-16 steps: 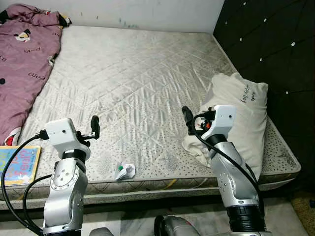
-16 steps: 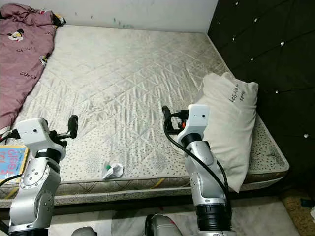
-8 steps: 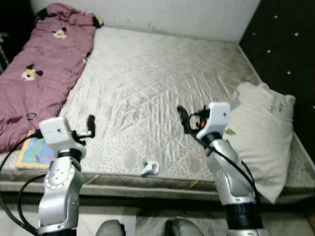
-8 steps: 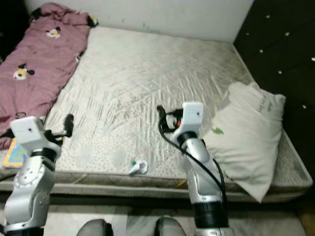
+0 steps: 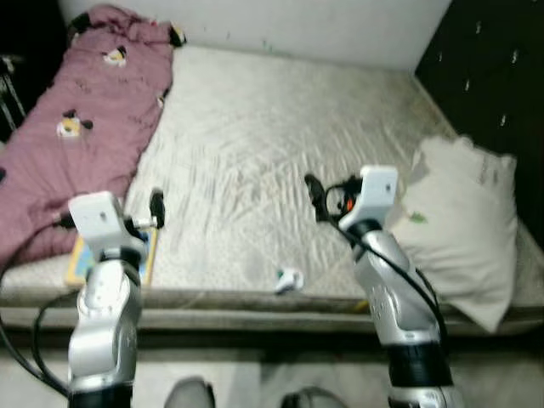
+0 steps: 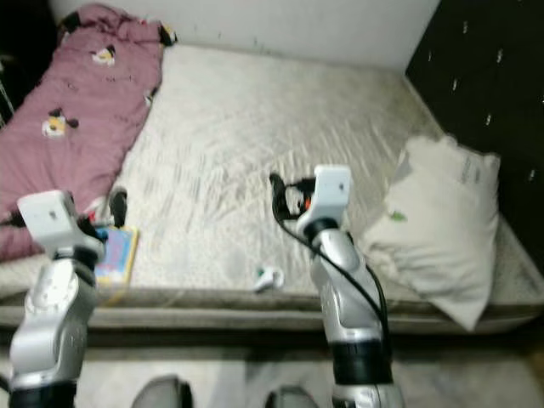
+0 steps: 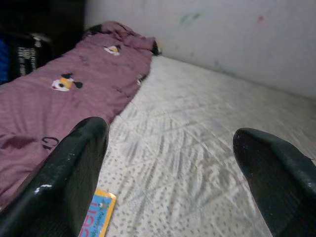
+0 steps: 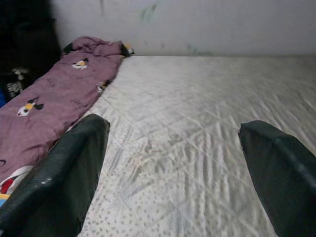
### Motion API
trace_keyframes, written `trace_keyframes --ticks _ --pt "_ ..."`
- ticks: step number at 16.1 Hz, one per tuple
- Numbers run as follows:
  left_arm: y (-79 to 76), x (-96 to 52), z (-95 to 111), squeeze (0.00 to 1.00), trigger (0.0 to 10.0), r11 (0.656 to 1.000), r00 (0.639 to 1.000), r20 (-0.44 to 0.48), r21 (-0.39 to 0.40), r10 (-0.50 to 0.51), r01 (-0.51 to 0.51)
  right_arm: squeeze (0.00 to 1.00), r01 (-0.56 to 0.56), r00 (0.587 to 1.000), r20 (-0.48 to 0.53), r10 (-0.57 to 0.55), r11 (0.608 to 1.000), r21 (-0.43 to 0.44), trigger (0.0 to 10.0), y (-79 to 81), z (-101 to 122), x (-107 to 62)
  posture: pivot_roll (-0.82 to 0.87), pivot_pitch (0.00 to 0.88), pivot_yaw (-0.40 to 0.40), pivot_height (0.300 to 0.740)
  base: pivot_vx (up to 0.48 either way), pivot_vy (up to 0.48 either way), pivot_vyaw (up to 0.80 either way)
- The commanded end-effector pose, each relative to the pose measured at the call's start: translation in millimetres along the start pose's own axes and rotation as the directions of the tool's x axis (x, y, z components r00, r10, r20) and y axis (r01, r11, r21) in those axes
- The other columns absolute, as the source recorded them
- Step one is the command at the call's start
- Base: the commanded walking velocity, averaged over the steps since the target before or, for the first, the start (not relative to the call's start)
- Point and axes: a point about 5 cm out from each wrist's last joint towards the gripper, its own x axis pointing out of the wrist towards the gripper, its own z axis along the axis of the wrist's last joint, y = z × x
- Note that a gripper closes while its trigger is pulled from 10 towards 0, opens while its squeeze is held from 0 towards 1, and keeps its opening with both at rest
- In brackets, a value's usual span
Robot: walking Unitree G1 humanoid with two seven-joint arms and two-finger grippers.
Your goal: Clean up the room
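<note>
Two claws are raised in front of the robot, both released and empty, as it faces the near edge of a bare mattress [image 5: 280, 144]. At the upper left of the head view a purple blanket [image 5: 76, 136] lies rumpled along the left side of the bed, bunched rather than spread, so it looks like something that needs folding or straightening. Just below it, at the left edge of the mattress, a colourful children's book [image 6: 115, 253] lies flat, close beside the left claw [image 5: 155, 208], whose fingers stand wide apart in the left wrist view. Toward lower centre, a small crumpled white scrap with a green spot [image 5: 289, 279] sits right at the near edge of the mattress, between the two arms; it is probably litter and the easiest item to clear first. The right claw [image 5: 313, 195] hovers above the mattress past the scrap, fingers likewise spread. At the right, a white pillow [image 5: 463, 225] rests against the dark tufted headboard [image 5: 484, 76], its lower corner hanging over the bed's edge.
</note>
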Motion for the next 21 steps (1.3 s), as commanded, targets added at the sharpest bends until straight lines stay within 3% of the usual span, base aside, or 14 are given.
trace_keyframes --ticks 1,5,21 --pt "-7.9 1.2 -1.3 0.00 10.0 0.999 1.000 -0.009 -0.015 -0.028 0.028 0.00 0.049 0.998 -0.031 -0.048 0.999 0.001 10.0 -11.8 -5.3 -2.5 0.05 0.058 -0.081 0.740 0.000 0.000 -0.80" --pt "-6.8 1.7 -1.9 0.00 10.0 1.000 1.000 -0.010 -0.021 -0.017 0.017 0.00 0.049 0.998 -0.038 -0.049 0.999 0.005 10.0 -11.7 -7.9 -2.6 0.05 0.056 -0.081 0.740 0.000 0.000 -0.70" --pt "-9.3 2.9 -4.1 0.00 10.0 1.000 1.000 -0.013 -0.013 -0.017 0.017 0.00 0.014 1.000 -0.027 -0.014 1.000 0.001 10.0 -9.5 -9.0 -4.3 0.05 0.054 -0.084 0.740 0.000 0.000 0.00"
